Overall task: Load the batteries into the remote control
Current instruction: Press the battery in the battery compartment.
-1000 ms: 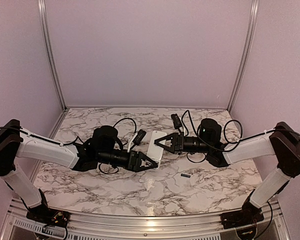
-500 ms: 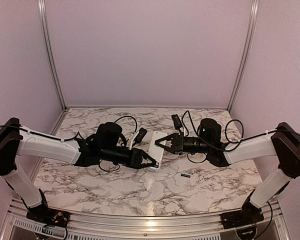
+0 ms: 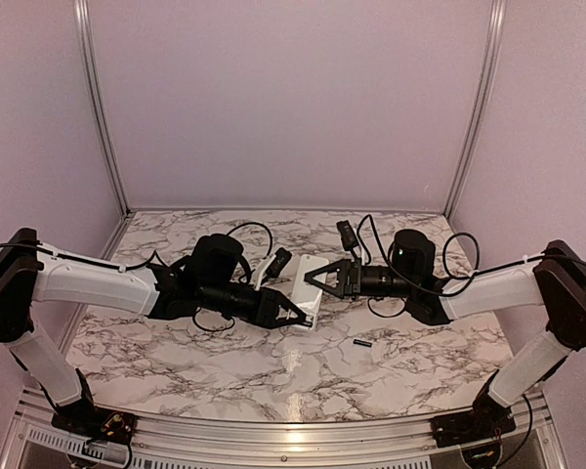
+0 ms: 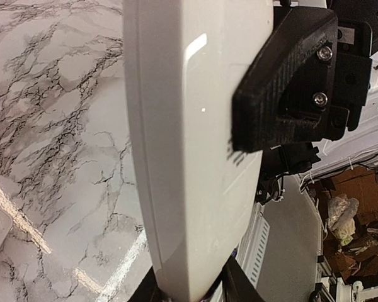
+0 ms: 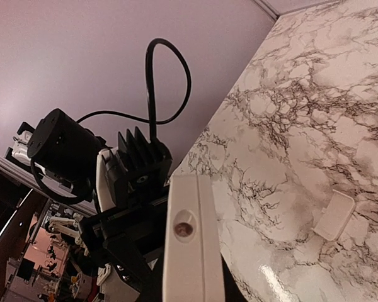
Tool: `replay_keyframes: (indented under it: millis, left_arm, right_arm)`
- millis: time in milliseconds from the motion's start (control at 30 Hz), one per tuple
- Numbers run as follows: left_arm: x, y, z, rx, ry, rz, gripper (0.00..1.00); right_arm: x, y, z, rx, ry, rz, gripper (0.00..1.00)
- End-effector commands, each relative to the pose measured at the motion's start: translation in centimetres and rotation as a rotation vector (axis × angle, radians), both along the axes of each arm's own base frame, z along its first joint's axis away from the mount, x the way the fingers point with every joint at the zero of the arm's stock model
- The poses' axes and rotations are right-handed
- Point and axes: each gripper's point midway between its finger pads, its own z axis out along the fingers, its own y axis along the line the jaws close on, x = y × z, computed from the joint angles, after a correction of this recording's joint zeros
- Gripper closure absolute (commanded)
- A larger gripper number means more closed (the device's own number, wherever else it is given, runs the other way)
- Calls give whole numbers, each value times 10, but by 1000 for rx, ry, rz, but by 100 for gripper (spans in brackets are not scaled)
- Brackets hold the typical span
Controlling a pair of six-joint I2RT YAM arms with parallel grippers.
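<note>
The remote control [image 3: 310, 299] is hanging above the middle of the marble table [image 3: 176, 362], caught between the two arms. The right gripper [image 3: 309, 279] is clamping its far end, jaws drawn in narrow. In the left wrist view one of its black fingers [image 4: 283, 82] is pressing flat on the remote's plain white side. The left gripper [image 3: 302, 319] is meeting the remote from the opposite side, at the end nearer the front edge. Its fingers [image 4: 146, 293] are lying against both sides of the white body with no gap showing, so it is gripping the remote too. One battery [image 3: 361, 345] is lying on the surface toward the front edge, right of the middle, well apart from both grippers and below the right forearm. A small white cover plate [image 5: 335, 216] is resting flat on the marble, apart from the remote.
</note>
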Motion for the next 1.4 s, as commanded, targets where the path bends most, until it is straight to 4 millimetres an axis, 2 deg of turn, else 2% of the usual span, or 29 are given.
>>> replay_keyframes:
  millis: [0, 67, 233, 467, 500, 600, 667, 767, 800, 867, 967, 1133, 1267, 1367]
  left_arm:
    - [14, 9, -30, 143, -38, 58, 76]
    - [11, 6, -22, 108, -46, 33, 67]
    - [2, -4, -10, 39, -27, -27, 56]
    - [0, -10, -14, 60, -28, -43, 51]
    - [0, -10, -16, 68, -26, -39, 52]
    - [2, -7, -24, 100, -16, -20, 65]
    - [3, -6, -28, 113, -11, -15, 69]
    - [5, -2, -31, 120, -10, -3, 70]
    - [6, -1, -29, 109, -6, 5, 66]
    - [9, 1, -18, 50, 2, 20, 52]
    - [18, 6, 3, -54, 0, 64, 37]
    - [31, 25, 42, -157, -126, 189, 27]
    - [36, 54, 63, -105, -370, 255, 21]
    - [24, 62, 72, 27, -658, 228, 21]
  right_arm:
    - [4, 2, 26, 51, -32, -22, 100]
    - [4, 2, 27, 53, -34, -20, 100]
    - [4, 2, 24, 48, -29, -22, 100]
    - [5, 1, 23, 46, -25, -32, 100]
    - [5, 1, 24, 47, -27, -31, 100]
    - [4, 1, 26, 50, -32, -30, 100]
    - [4, 1, 28, 54, -38, -30, 100]
    - [3, -2, 31, 67, -52, -37, 100]
    - [3, -3, 33, 76, -60, -40, 100]
    - [2, -5, 36, 91, -71, -47, 100]
    - [1, -8, 42, 121, -88, -59, 100]
    - [12, -21, 46, 100, -91, -157, 100]
    - [24, -28, 35, 35, -41, -204, 100]
    - [25, -30, 24, 18, 38, -208, 100]
